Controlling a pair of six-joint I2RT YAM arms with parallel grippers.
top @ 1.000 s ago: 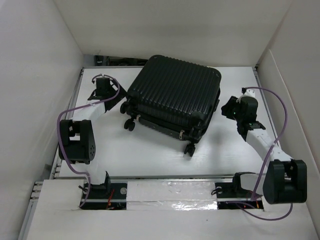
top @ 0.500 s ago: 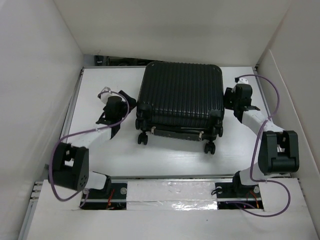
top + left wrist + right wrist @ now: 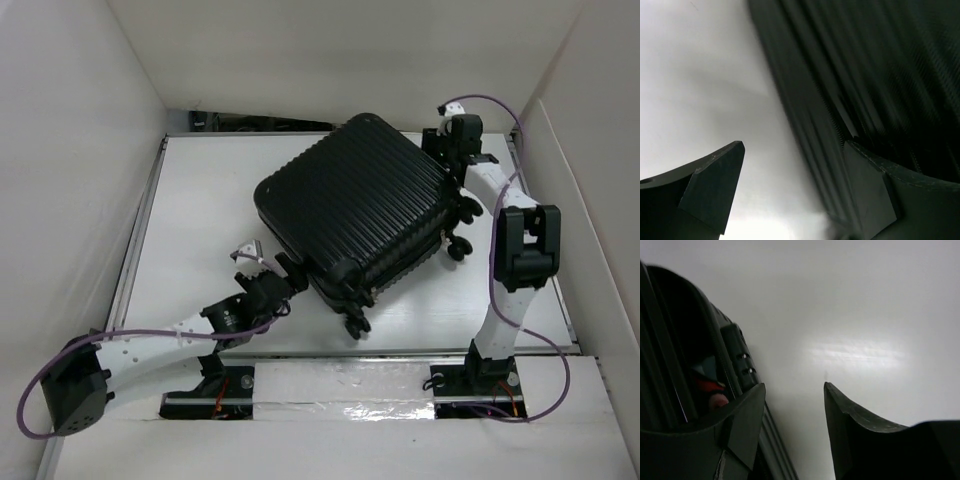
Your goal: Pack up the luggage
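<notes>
The left gripper [image 3: 262, 264] lay low near the table's [image 3: 190, 200] front edge, at the luggage's [image 3: 355, 210] 7 o'clock corner. Its jaws stood wide apart and held nothing. In the wrist view, bare white table showed between the two dark, wedge-shaped fingers [image 3: 715, 175]. The 3 o'clock finger overlapped the black shell, but the blur hid whether it touched.

The luggage lay slightly open and flat on one shell, turned diagonally, filling the table's middle and reaching toward 1 o'clock. Its hard shell was black, ribbed in long parallel ridges and rounded at the corners. Small black casters [image 3: 355, 325] stuck out along the edge facing 5 o'clock, resting on the smooth white tabletop.

At the far end, the right gripper [image 3: 443, 140] sat at the luggage's 1 o'clock corner. Its jaws were partly spread with only glossy white table between them, gripping nothing. The 9 o'clock finger [image 3: 740, 415] stood in front of the luggage's side, just beside a small black lock [image 3: 742, 365] with two pale dots. Whether that finger pressed the shell could not be told.

A purple cable [image 3: 150, 335] looped along each arm. Plain white walls [image 3: 70, 150] closed the table in at 9, 12 and 3 o'clock, the 3 o'clock wall near the right arm.
</notes>
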